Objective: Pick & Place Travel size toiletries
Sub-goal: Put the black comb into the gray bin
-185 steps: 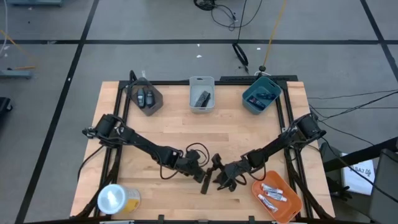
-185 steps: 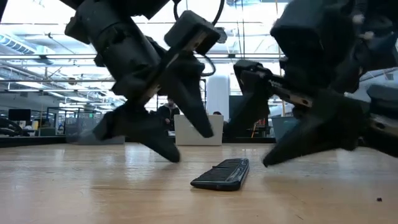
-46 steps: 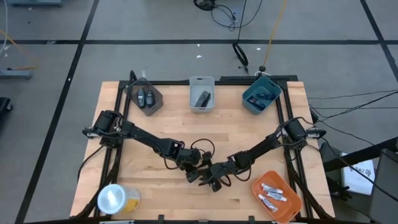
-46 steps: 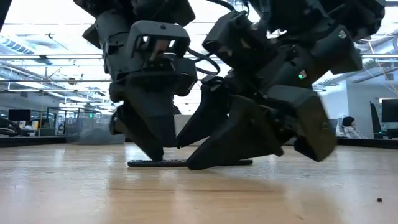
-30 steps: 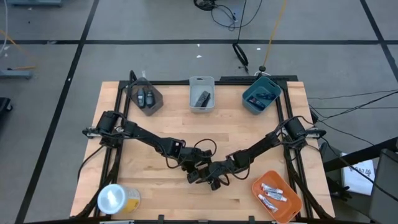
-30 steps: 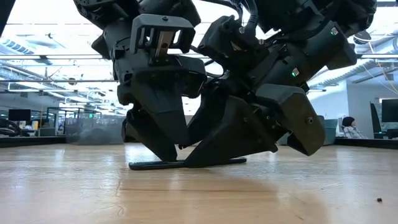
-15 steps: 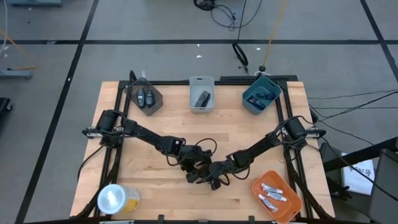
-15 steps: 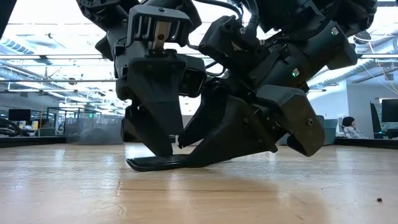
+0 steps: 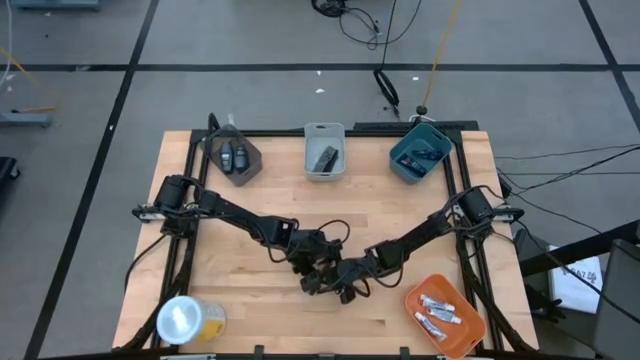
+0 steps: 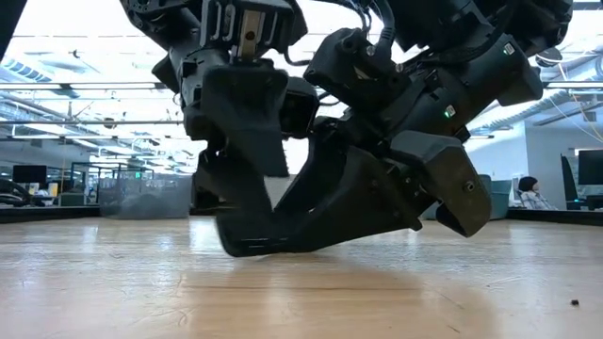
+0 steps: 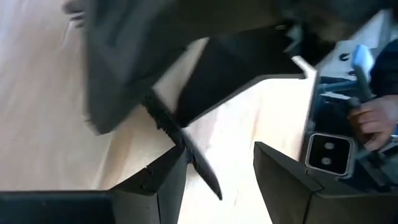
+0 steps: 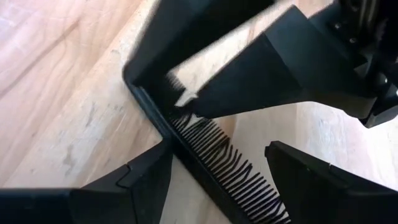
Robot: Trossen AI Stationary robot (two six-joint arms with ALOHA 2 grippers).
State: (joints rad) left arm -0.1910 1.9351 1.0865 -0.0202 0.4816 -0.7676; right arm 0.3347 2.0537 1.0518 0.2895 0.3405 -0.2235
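A black comb [image 12: 211, 155], one of the toiletries, lies on the wood near the table's front middle, between both grippers. My left gripper [image 11: 221, 149] stands open at one end of it; that end [image 10: 236, 243] is raised off the table. My right gripper [image 12: 217, 180] is open over the comb's other half, one finger on each side. In the high view both grippers [image 9: 318, 275] [image 9: 347, 285] meet tip to tip and hide the comb. My left gripper has one fingertip [image 11: 177, 158] against the comb's raised end [image 11: 189, 155], coming slanting down from the table's left. Bare wood shows between the comb and its other finger. My right gripper slants down from the table's right, fingers along the comb. One finger [image 12: 149, 180] lies against the comb's spine [image 12: 177, 149]. Whether the other finger touches the teeth, I cannot tell. This half of the comb stays on the table.
At the far edge stand a dark grey bin [image 9: 235, 158] with oval pieces, a light grey bin [image 9: 324, 150] and a teal bin [image 9: 420, 152]. An orange tray [image 9: 445, 312] with white tubes sits front right, a yellow roll [image 9: 188, 320] front left.
The comb's end at my left gripper has come up off the table, while its other end stays down at my right gripper. My left gripper has tipped a little and risen slightly with that end. My right gripper has moved down and sideways.
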